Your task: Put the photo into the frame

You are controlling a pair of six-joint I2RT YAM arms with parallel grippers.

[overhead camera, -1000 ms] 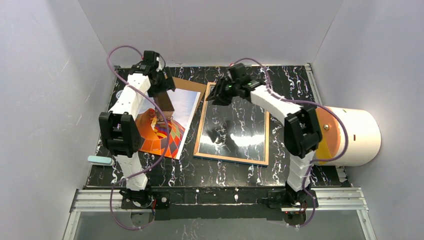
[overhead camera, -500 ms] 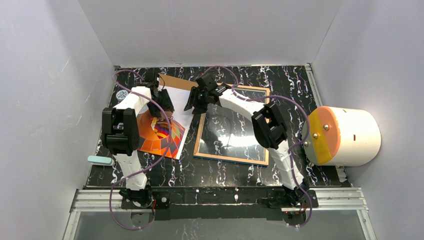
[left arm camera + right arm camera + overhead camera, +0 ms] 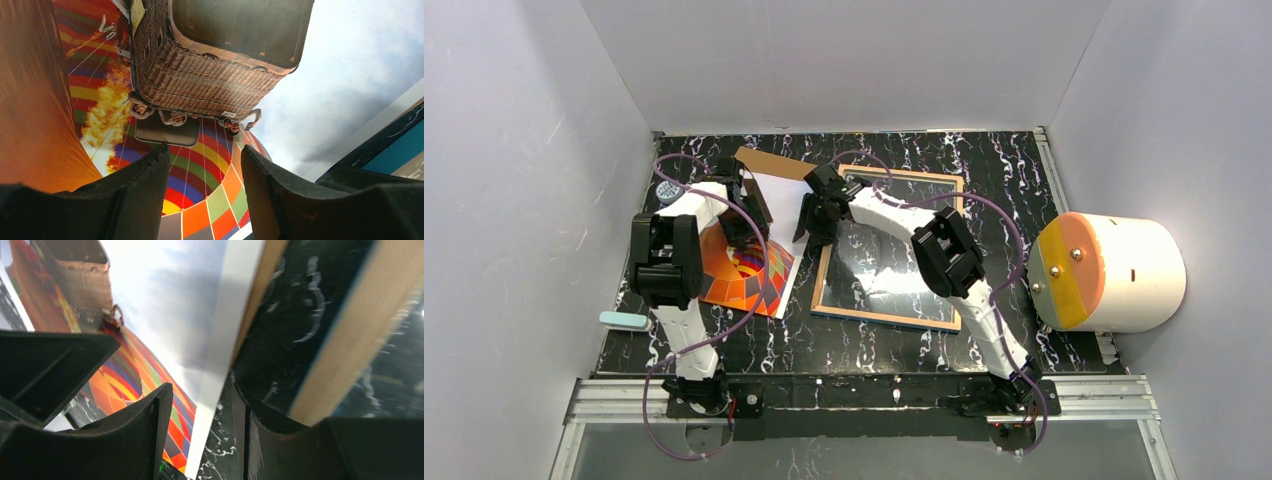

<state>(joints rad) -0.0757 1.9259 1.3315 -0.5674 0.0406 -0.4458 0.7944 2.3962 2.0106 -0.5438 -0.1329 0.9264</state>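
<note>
1. the photo (image 3: 759, 275) lies flat on a brown board (image 3: 769, 162), just left of the frame (image 3: 884, 317), not yet in it.
2. left gripper (image 3: 205, 150) hovers over the photo, jaws partly apart and empty, likely to pin the sheet.
3. right gripper (image 3: 202, 390) sits at the photo's frame-side edge, jaws apart and gripping nothing, probably to lift that edge.

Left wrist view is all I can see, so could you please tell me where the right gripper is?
Observer: The right gripper sits at the photo's right edge, jaws open, beside the frame.
Operator: Is anything in the frame yet?
Observer: No, only the marbled table shows through its glass.
Operator: Is there anything beneath the photo?
Observer: A brown backing board peeks out at its far end.
</note>
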